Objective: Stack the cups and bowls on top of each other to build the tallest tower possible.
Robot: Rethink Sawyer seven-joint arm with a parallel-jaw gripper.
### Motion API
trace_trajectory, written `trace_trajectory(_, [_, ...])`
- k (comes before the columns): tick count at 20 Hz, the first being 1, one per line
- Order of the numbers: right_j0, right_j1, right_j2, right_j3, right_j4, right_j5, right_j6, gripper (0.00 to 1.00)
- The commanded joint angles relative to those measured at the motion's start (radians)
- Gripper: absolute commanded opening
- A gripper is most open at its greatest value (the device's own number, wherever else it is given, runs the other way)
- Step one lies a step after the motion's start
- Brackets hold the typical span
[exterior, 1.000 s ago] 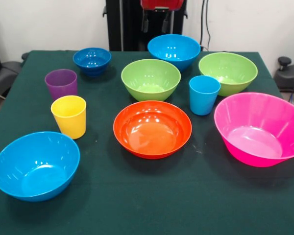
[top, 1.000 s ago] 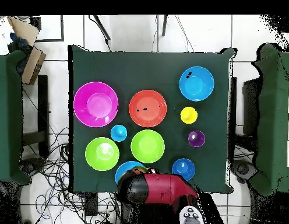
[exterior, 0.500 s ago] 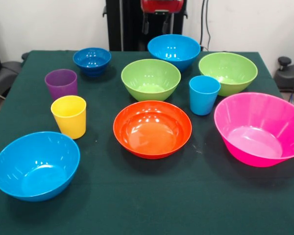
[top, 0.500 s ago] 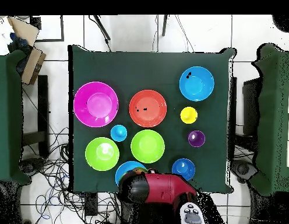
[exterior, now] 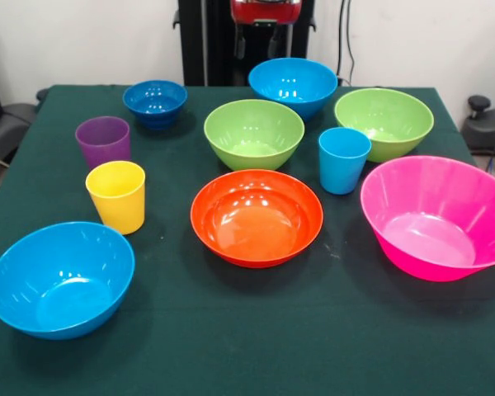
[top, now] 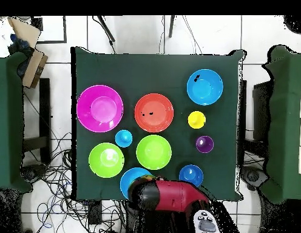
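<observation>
Green-covered table (exterior: 256,330), ten items, all upright, none stacked, each standing apart.

Front view, far row: small dark blue bowl (exterior: 155,101) at left; light blue bowl (exterior: 293,84) at centre, under the arm (exterior: 266,11); lime bowl (exterior: 384,122) at right.

Middle: purple cup (exterior: 103,141) at left, just behind the yellow cup (exterior: 116,195); second lime bowl (exterior: 254,133) at centre; blue cup (exterior: 343,160) between that bowl and the right lime bowl.

Near: second light blue bowl (exterior: 61,278) at the left corner; orange bowl (exterior: 256,216) at centre; large pink bowl (exterior: 437,216) at right.

Arm: red and black, at the table's far edge; in the overhead view its red body (top: 168,195) overlaps the rim of the centre light blue bowl (top: 132,179).

Gripper (exterior: 257,46): only dark parts hang below the red housing; it is open. It holds nothing from the table.
</observation>
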Motion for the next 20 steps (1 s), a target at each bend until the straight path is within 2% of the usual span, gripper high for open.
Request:
trace_trajectory(1, [-0.021, 0.038, 0.118, 0.03, -0.03, -0.058, 0.082, 1.0])
trace_trajectory(20, [-0.04, 0.05, 0.137, 0.031, -0.023, -0.051, 0.095, 1.0])
